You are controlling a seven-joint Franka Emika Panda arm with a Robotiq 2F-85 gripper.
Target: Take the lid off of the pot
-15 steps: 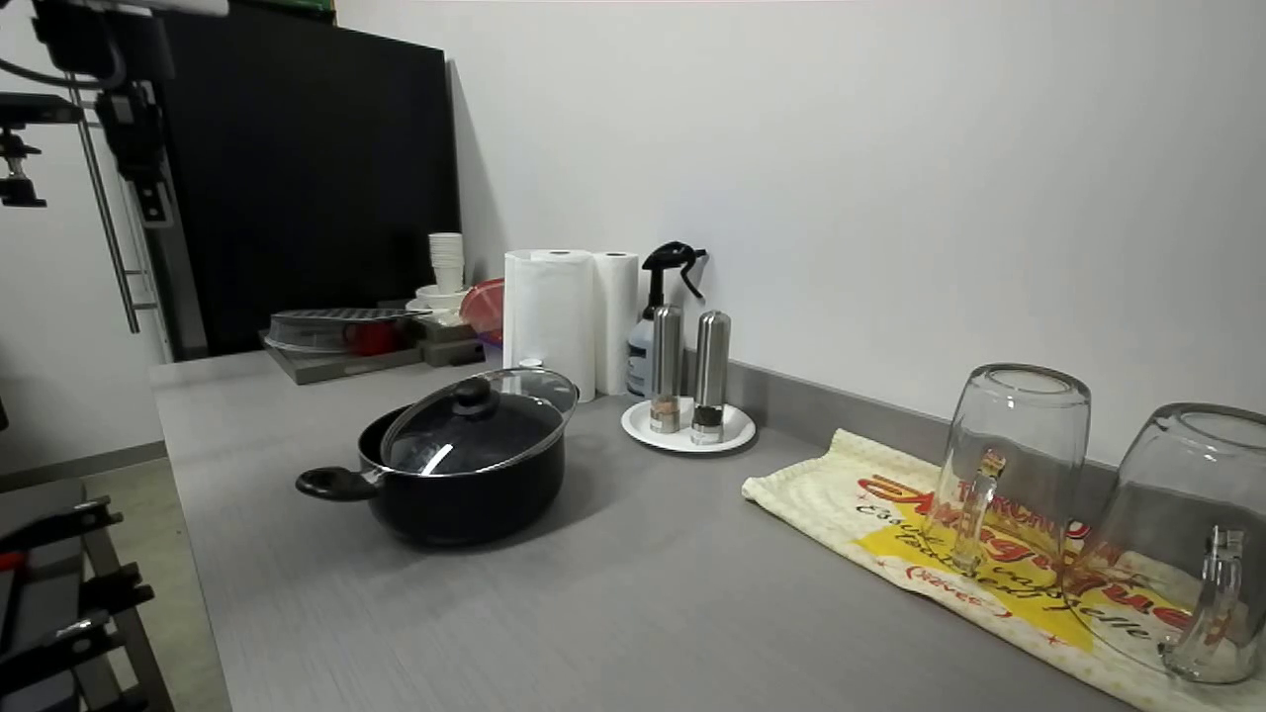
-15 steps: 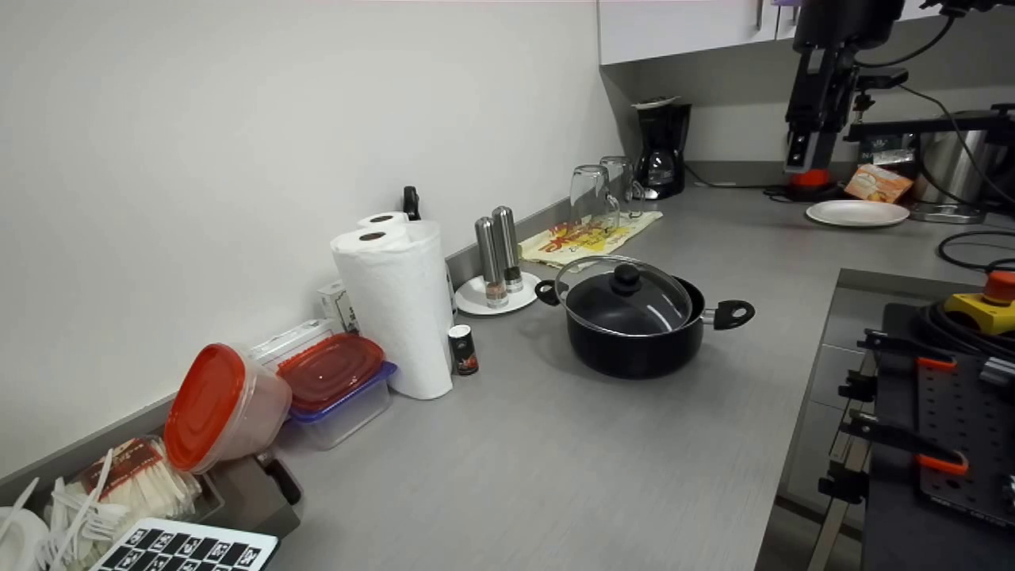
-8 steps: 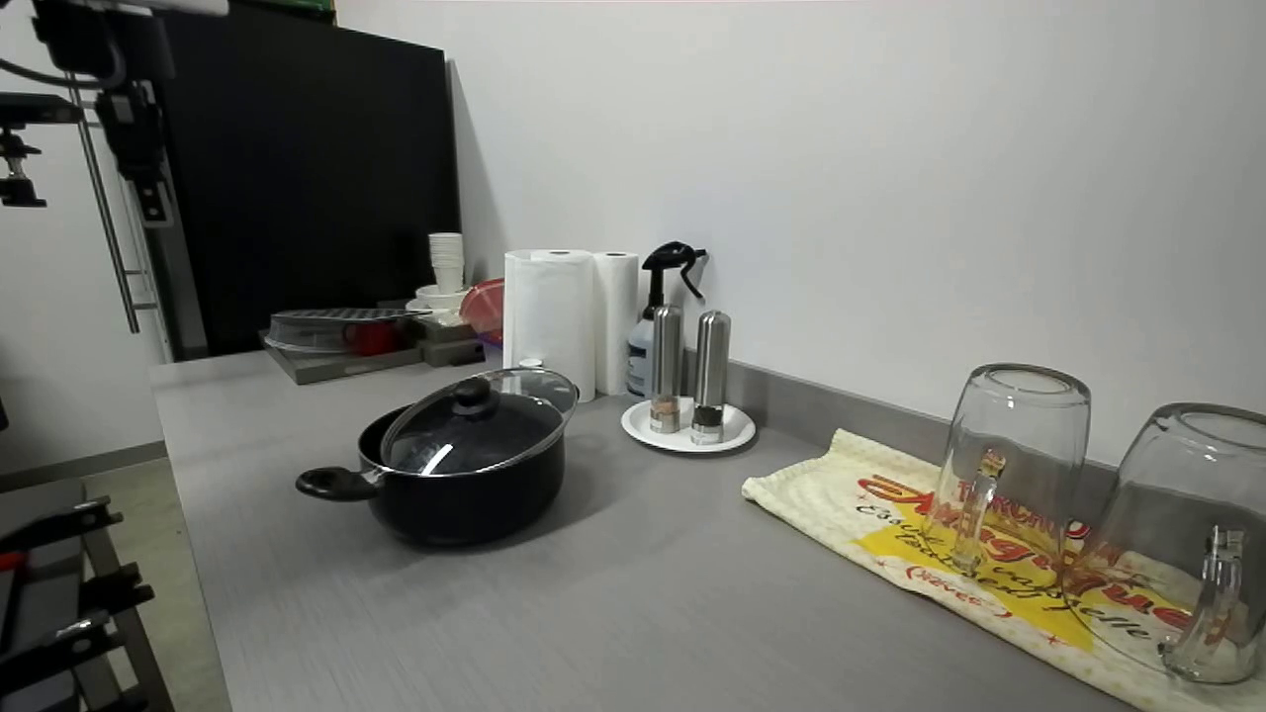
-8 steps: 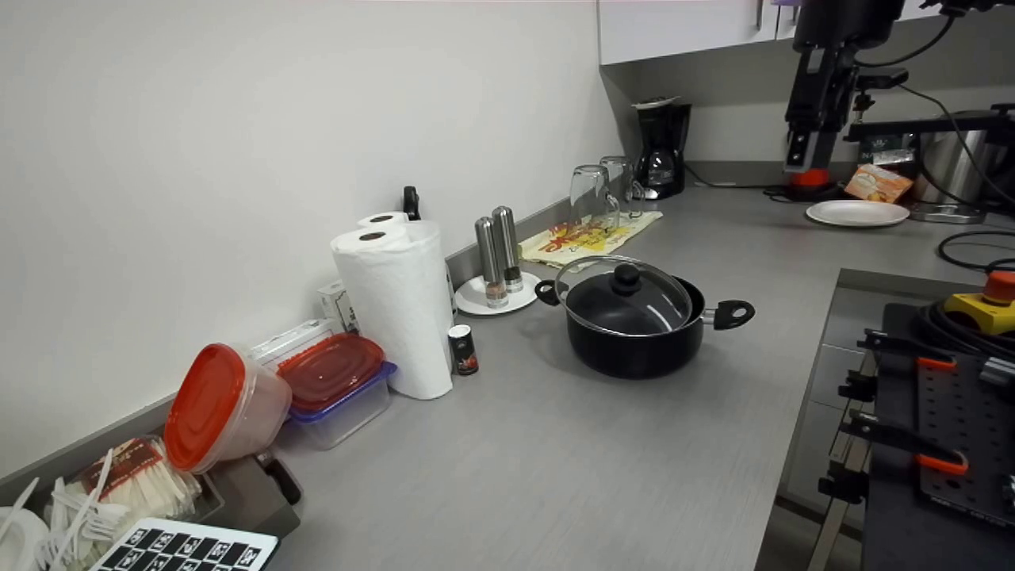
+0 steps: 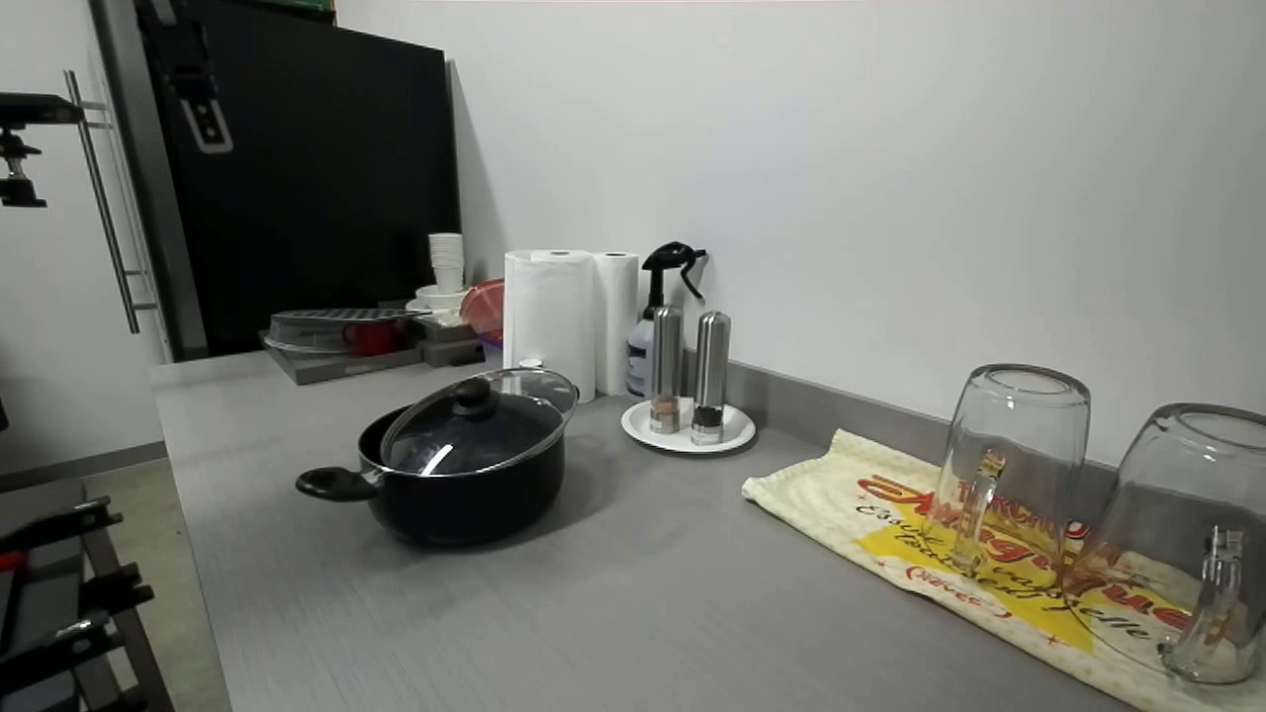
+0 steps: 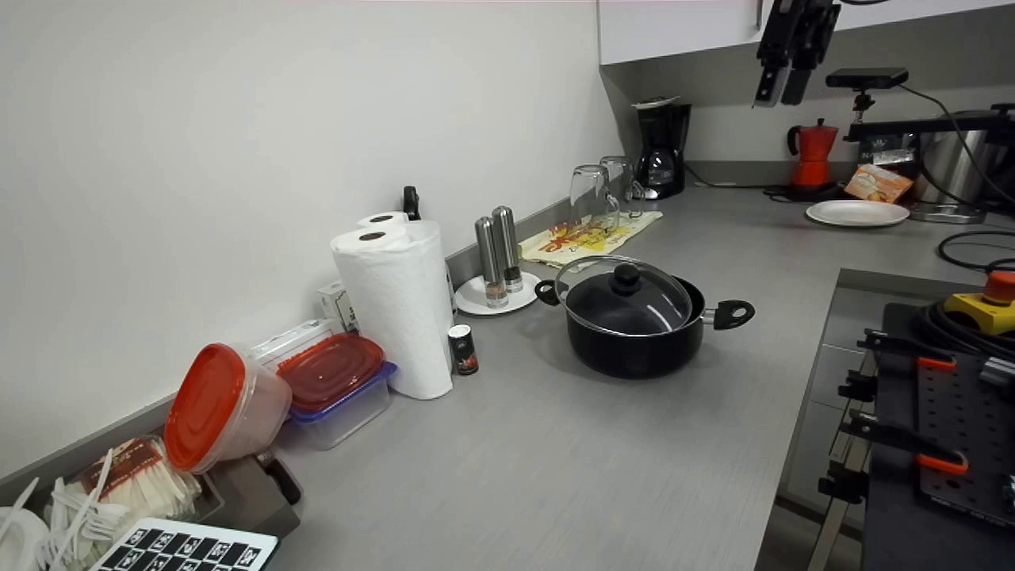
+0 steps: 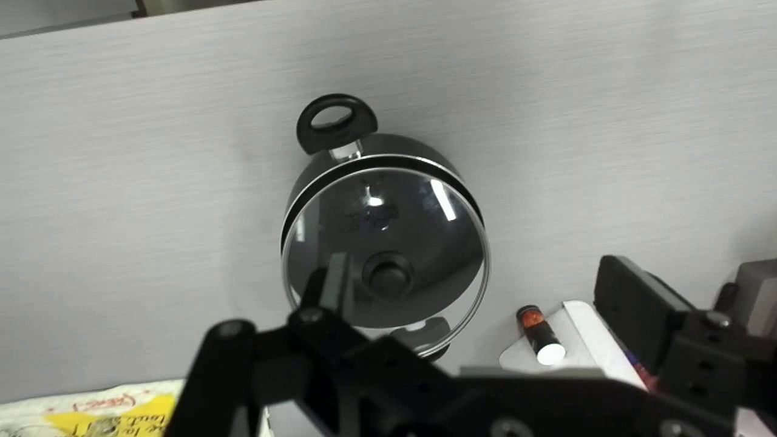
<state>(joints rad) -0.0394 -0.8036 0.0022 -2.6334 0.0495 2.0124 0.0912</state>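
The clear glass lid [image 5: 495, 435] sits askew and tilted on the black pot [image 5: 465, 509], its wall-side edge resting up over one pot handle. The lid [image 6: 591, 305] and pot [image 6: 634, 357] show the same way in an exterior view. In the wrist view the lid [image 7: 388, 206] covers most of the pot [image 7: 394, 145], with its dark knob [image 7: 390, 280] near the left finger. My gripper [image 7: 476, 267] is open and empty, its fingers wide apart. It hangs high above the counter in both exterior views [image 5: 206, 121] [image 6: 780, 91], clear of the lid.
Paper towel rolls [image 6: 396, 309], a small black shaker [image 6: 463, 350] and two steel mills [image 5: 682, 376] on a white plate [image 5: 732, 435] stand along the wall near the pot. Glass mugs [image 5: 1019, 465] stand upside down on a yellow cloth [image 5: 851, 485]. The counter edge borders a black cart [image 6: 936, 444].
My gripper has moved up and a little toward the wall, and is more tilted. The red moka pot behind it now shows. The lid and pot have not moved.
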